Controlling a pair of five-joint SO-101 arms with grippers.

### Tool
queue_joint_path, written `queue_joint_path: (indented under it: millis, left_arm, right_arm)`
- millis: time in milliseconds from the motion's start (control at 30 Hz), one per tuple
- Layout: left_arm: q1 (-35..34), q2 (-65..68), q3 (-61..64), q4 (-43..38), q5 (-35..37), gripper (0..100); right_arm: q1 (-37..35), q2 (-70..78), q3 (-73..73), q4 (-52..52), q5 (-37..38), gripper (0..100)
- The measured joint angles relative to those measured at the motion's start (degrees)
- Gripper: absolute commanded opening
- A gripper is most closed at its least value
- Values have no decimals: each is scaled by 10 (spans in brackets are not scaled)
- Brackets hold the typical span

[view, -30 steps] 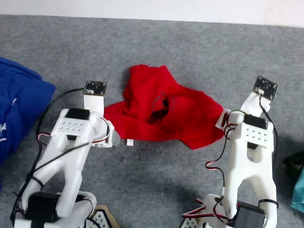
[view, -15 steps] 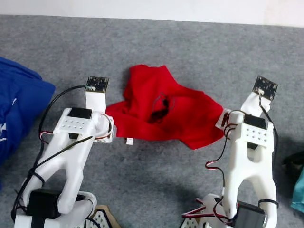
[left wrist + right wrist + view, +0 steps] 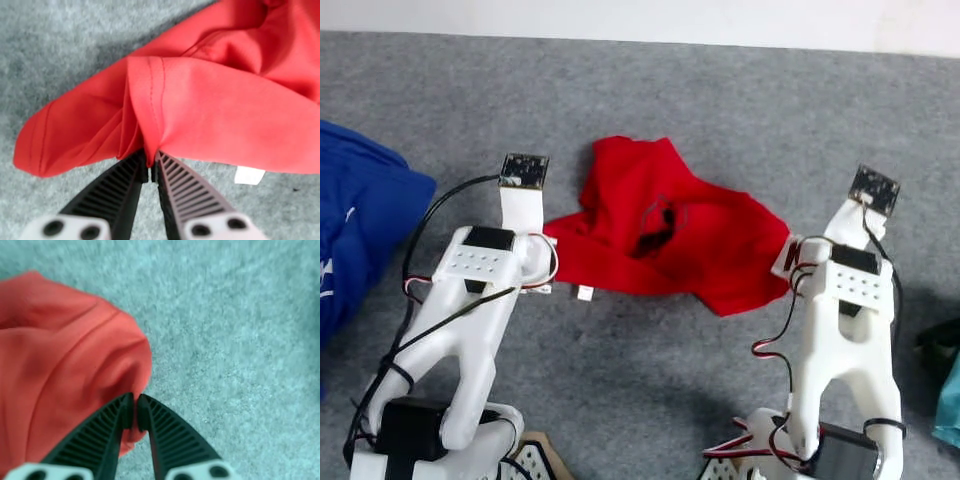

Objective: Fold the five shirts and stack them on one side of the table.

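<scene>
On the grey felt table (image 3: 720, 100), left end effector (image 3: 151, 160) and right end effector (image 3: 135, 404) pinch red shirt (image 3: 715, 250).

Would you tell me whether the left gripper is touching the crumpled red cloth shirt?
Touching. The left wrist view shows the left gripper pinching a hemmed fold of the red shirt.

Grey felt tabletop (image 3: 720, 100) — white wall (image 3: 620, 18)

A red shirt (image 3: 670, 245) lies crumpled at the centre of the frame, bunched into soft folds, with a dark opening near its middle and 1 small white label (image 3: 585, 293) at its lower left hem. A blue shirt (image 3: 360, 230) lies rumpled at the left edge, and teal fabric (image 3: 948, 400) shows at the lower right edge.
</scene>
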Motion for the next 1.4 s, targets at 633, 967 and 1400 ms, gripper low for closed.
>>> queue_joint_path:
  millis: [633,967,1400]
  left_arm:
    - [43,-40,-68,40,0,5]
    - [30,-226,-65,98,0,14]
    - [-52,-236,-35,74,46,5]
  right_arm:
    - [0,-3,4,-16,0,7]
    - [-26,-158,27,20,0,7]
    - [-46,-287,109,20,23,7]
